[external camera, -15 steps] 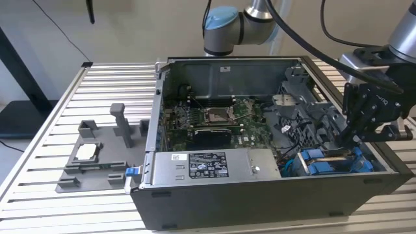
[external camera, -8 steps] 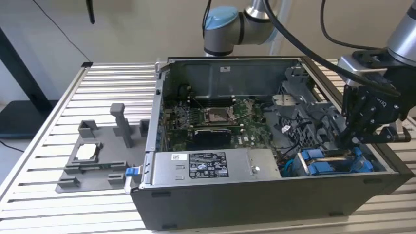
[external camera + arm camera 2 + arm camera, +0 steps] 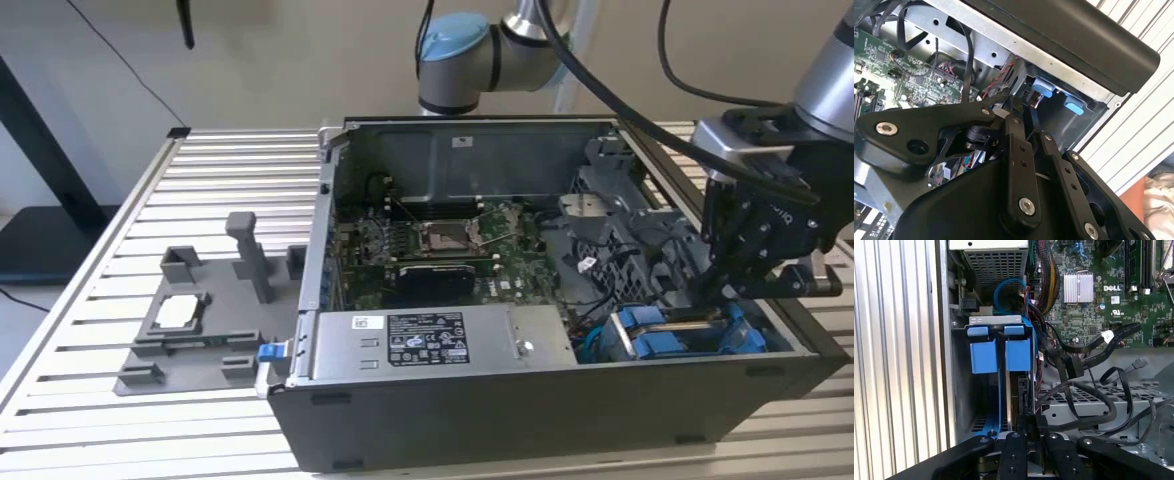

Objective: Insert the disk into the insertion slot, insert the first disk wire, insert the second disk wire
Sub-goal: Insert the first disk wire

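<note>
My gripper [image 3: 711, 300] reaches down into the front corner of the open computer case at the exterior view's right. It is shut on a black disk wire's connector end; the disk [image 3: 1019, 390] stands on edge in its blue carrier frame [image 3: 1000, 400]. The disk sits partly down in the insertion slot [image 3: 995, 320], a grey metal cage with blue plastic fittings [image 3: 657, 340]. In the first wrist view the fingertips [image 3: 1029, 422] pinch the wire's connector end. In the second wrist view the fingers [image 3: 1015, 150] run toward the cage's blue tabs [image 3: 1043, 89]. Loose black wires with connectors [image 3: 1073, 368] lie beside the cage, unplugged from the disk.
The grey power supply box with a white sticker [image 3: 427, 345] fills the case's front. The green motherboard [image 3: 441, 245] lies behind it. A grey fixture [image 3: 194, 320] stands on the slatted table [image 3: 80, 330] at the exterior view's left. An arm joint [image 3: 461, 60] rises behind the case.
</note>
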Robot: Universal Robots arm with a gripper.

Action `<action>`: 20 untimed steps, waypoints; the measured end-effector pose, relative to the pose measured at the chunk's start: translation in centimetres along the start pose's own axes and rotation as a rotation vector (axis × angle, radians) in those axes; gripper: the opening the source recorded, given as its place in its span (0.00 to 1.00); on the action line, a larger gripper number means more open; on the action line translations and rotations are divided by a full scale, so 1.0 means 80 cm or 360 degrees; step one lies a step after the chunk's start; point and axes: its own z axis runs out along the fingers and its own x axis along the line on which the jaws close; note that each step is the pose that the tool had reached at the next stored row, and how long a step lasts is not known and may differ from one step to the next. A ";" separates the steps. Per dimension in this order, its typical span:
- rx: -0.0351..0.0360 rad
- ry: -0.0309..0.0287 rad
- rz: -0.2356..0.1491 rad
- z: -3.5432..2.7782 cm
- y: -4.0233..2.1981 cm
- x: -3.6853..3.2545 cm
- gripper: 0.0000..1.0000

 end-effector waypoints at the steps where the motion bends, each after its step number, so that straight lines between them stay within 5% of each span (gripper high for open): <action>1: 0.0000 0.00002 0.0002 0.0006 0.0000 0.0000 0.19; 20: 0.0000 0.00002 0.0013 0.0070 0.0000 0.0003 0.19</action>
